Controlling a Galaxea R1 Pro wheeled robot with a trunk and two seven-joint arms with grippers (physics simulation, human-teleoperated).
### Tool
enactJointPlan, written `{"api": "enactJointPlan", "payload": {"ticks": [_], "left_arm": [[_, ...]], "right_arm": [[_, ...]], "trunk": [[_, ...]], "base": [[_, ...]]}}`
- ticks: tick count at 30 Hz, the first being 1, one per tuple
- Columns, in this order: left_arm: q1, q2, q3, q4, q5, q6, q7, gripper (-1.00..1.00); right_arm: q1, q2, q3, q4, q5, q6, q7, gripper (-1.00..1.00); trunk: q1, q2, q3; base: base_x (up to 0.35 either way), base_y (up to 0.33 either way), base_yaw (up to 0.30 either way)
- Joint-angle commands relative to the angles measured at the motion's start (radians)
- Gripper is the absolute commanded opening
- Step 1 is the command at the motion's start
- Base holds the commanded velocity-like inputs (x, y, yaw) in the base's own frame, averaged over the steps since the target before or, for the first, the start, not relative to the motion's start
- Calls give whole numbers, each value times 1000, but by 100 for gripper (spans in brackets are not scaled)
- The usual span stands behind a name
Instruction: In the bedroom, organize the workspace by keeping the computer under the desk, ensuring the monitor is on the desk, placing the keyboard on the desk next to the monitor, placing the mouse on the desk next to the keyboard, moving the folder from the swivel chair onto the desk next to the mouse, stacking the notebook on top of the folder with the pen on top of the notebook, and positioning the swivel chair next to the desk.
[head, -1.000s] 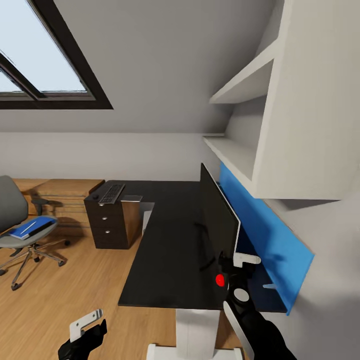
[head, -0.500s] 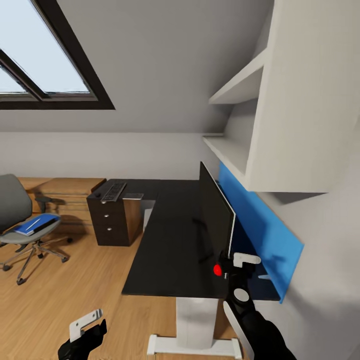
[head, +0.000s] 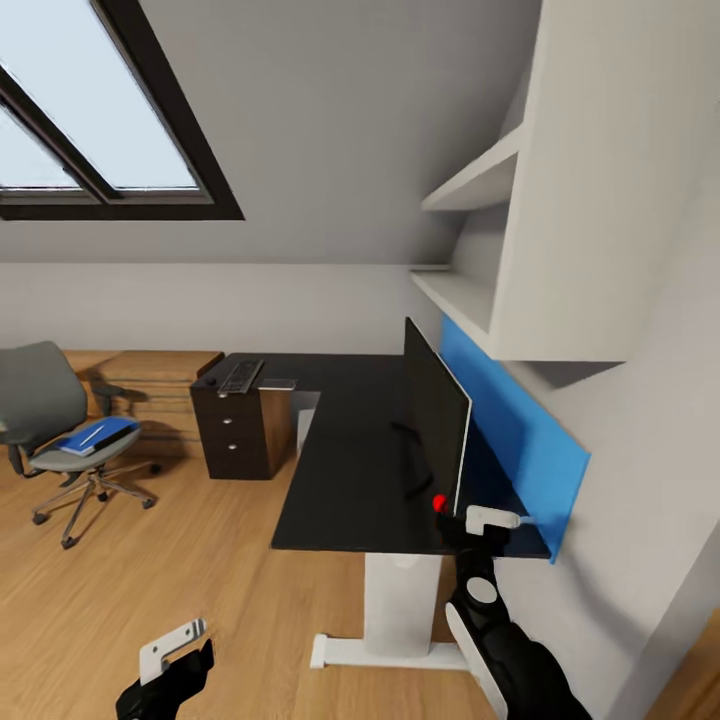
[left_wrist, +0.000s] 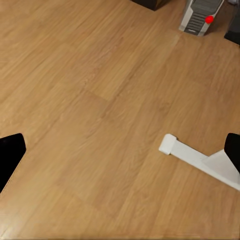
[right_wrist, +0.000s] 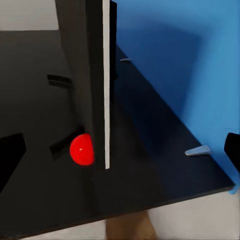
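The monitor (head: 436, 420) stands edge-on on the black desk (head: 345, 470), its red dot (head: 438, 502) at the near lower corner. My right gripper (head: 470, 521) is open just before that corner; in the right wrist view the monitor's edge (right_wrist: 96, 75) lies between the wide-apart fingers of the right gripper (right_wrist: 120, 155). The keyboard (head: 240, 375) and a thin grey notebook (head: 278, 383) lie at the desk's far end. The swivel chair (head: 45, 420) holds the blue folder (head: 100, 437) with a white pen (head: 92, 436) on it. My left gripper (head: 172, 655) hangs open over the floor. The computer (left_wrist: 202, 15) stands on the floor.
A blue back panel (head: 505, 430) lines the desk along the wall, under white shelves (head: 470, 300). A dark drawer unit (head: 238, 435) sits under the desk's far end, with a light wooden chest (head: 150, 385) beside it. The desk's white foot (left_wrist: 197, 159) lies on the wooden floor.
The whole view has shifted: the camera has drawn back from the desk and turned a little. The monitor's red dot now sits higher relative to my right gripper. Both grippers stay open.
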Motion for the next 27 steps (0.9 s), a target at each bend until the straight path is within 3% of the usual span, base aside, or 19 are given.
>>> {"api": "enactJointPlan", "payload": {"ticks": [1, 10, 15, 17, 21, 23, 25, 27], "left_arm": [[0, 0, 0, -1, 9, 4, 4, 100], [0, 2, -4, 14, 9, 14, 4, 100], [0, 2, -5, 72, 8, 15, 5, 100], [0, 2, -4, 207, -14, 12, 4, 100], [0, 2, -4, 285, -42, 8, 4, 100], [0, 2, -4, 336, -59, 6, 4, 100], [0, 1, -5, 383, -68, 4, 4, 100], [0, 2, -4, 449, -76, -7, 3, 100]], "right_arm": [[-1, 0, 3, -1, -3, 6, -7, 100], [-1, 5, 7, 66, -7, 5, 0, 100], [-1, 5, 8, 129, -7, -3, 0, 100], [-1, 6, 10, 256, -8, -60, 4, 100], [-1, 15, 17, 363, -7, -103, 13, 100], [-1, 33, 27, 461, -7, -146, 30, 100], [-1, 50, 39, 575, -5, -209, 51, 100], [-1, 63, 56, 759, -3, -353, 85, 100]], "trunk": [[0, -2, -2], [0, -2, -2], [0, -2, -2], [0, -2, -2], [0, -2, -2], [0, -2, -2], [0, -2, -2], [0, -2, -2]], "base": [[-202, 269, 0], [-146, 302, 0], [-126, 313, 0], [-110, 315, 0], [-94, 316, 0], [-73, 317, 0], [-39, 319, 0], [-17, 320, 0]]}}
